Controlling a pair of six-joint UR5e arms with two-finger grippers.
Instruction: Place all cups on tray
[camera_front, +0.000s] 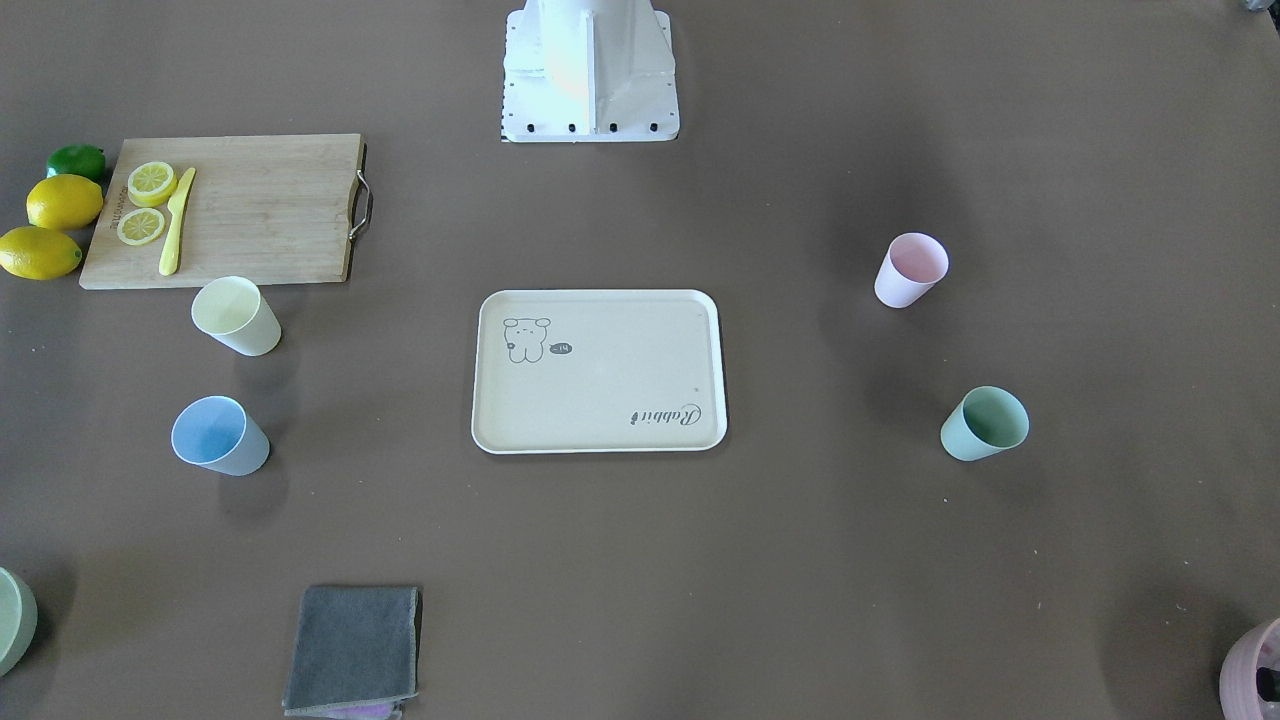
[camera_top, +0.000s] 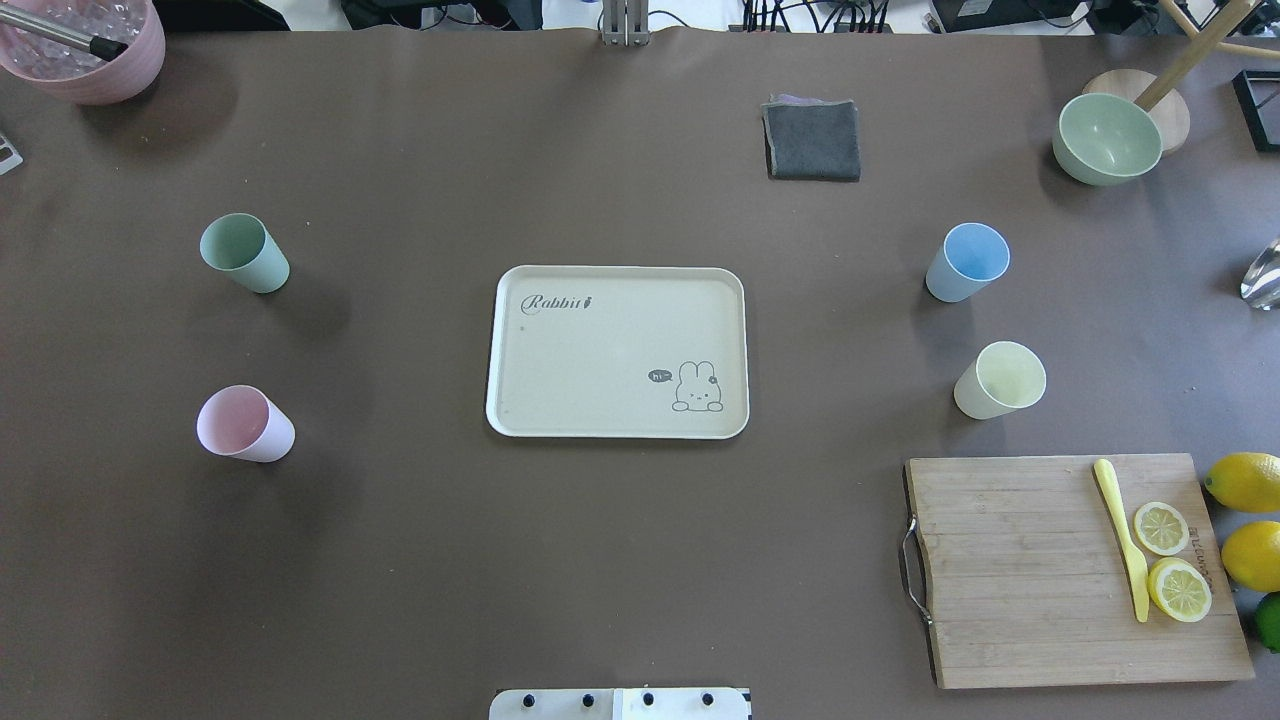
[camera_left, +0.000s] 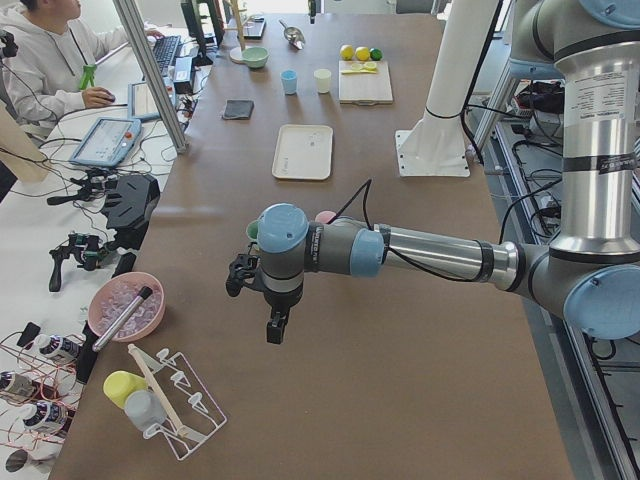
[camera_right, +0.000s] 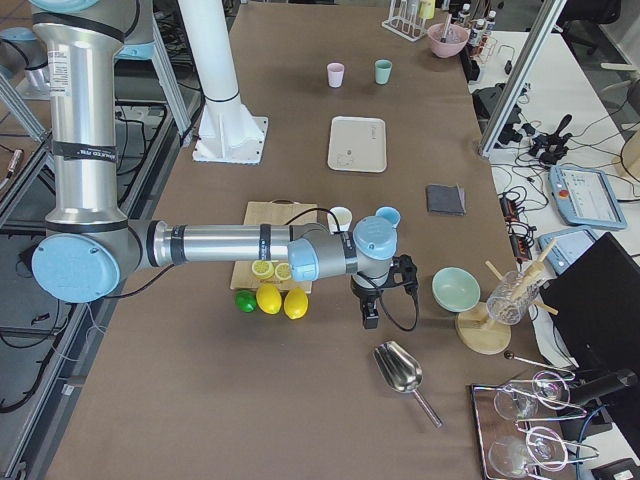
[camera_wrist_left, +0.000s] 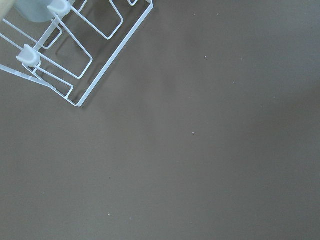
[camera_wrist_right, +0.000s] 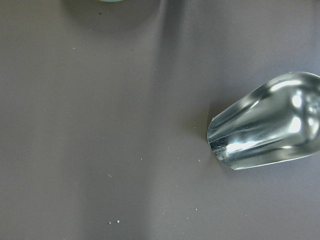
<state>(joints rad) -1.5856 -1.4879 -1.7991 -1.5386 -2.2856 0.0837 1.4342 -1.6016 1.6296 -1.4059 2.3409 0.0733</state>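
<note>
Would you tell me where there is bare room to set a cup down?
The tray is bare. Open table lies between it and the mint green cup and pink cup. It is crowded around the cutting board, with the pale yellow cup, lemons and light blue cup close by.

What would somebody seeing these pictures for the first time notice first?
The cream tray lies empty at the table's centre. A mint green cup and a pink cup stand apart from it on the robot's left, a light blue cup and a pale yellow cup on its right. Beside the yellow one lies a wooden cutting board with lemon slices and a yellow knife.
</note>
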